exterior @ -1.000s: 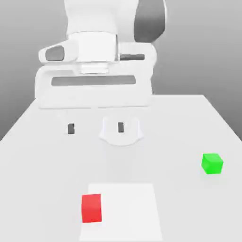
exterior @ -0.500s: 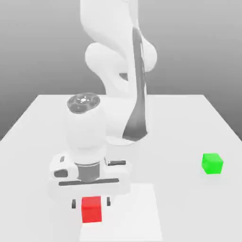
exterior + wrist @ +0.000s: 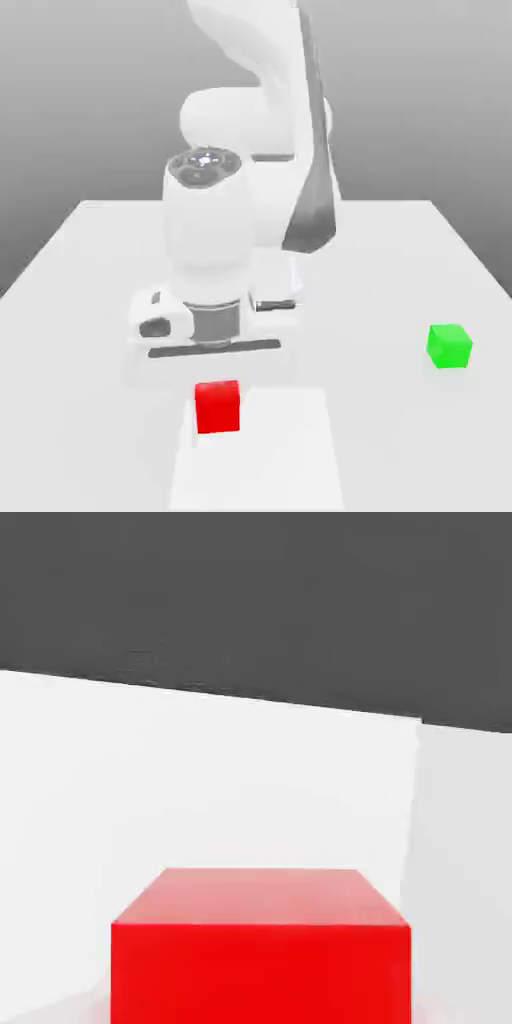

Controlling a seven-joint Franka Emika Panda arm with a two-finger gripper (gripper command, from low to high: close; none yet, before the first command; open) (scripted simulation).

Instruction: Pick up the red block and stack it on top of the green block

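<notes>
- As you scan the exterior view from its left, you meet the white table first, its bare surface running back to a grey backdrop
- Moving in toward the middle, you see the white arm bending down from above, its rounded wrist pointing straight at the tabletop
- Under that wrist you find the gripper, its fingers drawn in as tight as they go against the two side faces of the red block; the pincer is closed on that cube and has hold of it
- You can place the red block just below the hand's flat body, over the far edge of the slightly brighter square patch marked on the table near the front; whether the cube rests on the surface or hangs just clear of it you cannot tell from this angle
- In the hand view the same red block sits close to the camera, square-on, with its top face and one front face showing against the pale table
- Toward the exterior view's right you reach the green block, standing alone on the table, upright, well apart from the red one and from the arm
</notes>
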